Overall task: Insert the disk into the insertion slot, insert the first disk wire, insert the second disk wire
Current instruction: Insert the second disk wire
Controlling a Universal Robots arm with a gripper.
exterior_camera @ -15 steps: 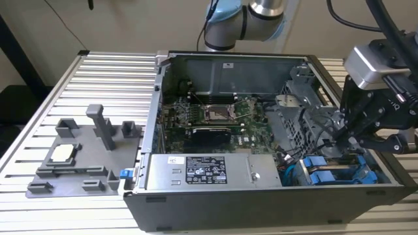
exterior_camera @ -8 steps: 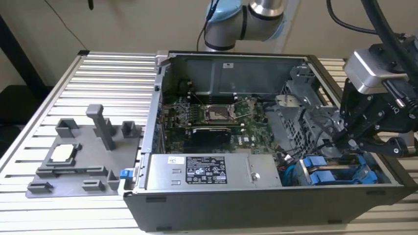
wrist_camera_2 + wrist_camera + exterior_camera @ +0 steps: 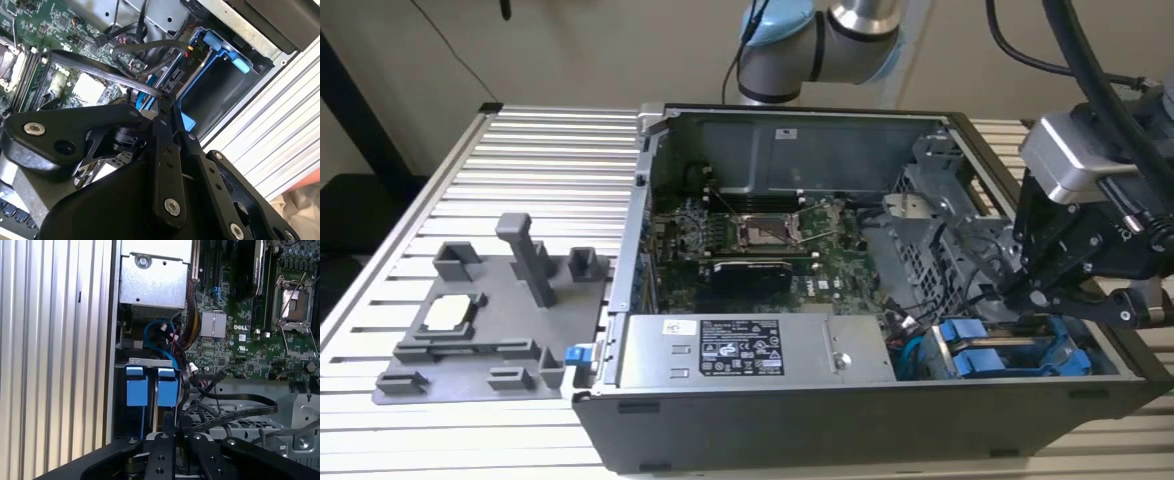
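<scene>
An open computer case (image 3: pixel 761 420) lies on a slatted aluminium table (image 3: pixel 534 160), its green circuit board (image 3: pixel 761 240) facing up and a grey power-supply box (image 3: pixel 747 350) with a white label set along the near wall. On the table, towards the exterior view's left, sits a grey plastic fixture (image 3: pixel 480 320) with upright posts.

The robot arm (image 3: pixel 814 45) rises behind the case, while its black gripper (image 3: pixel 1047 300) hangs over the corner of the case at the exterior view's right, just above the drive cage (image 3: pixel 1014 355).

In that cage two blue drive handles stand side by side, both seated in their bays. In the first wrist view the disk (image 3: pixel 167 386), with its blue carrier handle, sits in the insertion slot (image 3: pixel 150 362) beside the other drive (image 3: pixel 136 386); which of the two handles belongs to the task's disk cannot be told for certain.

In the second wrist view the fingers (image 3: pixel 162 102) are closed together, with a black wire (image 3: pixel 100 70) running to their tips; a firm grip on it cannot be confirmed. The gripper (image 3: pixel 165 100) sits right next to the blue carrier (image 3: pixel 215 80). A bundle of black cables (image 3: pixel 225 405) loops across the cage nearby.
</scene>
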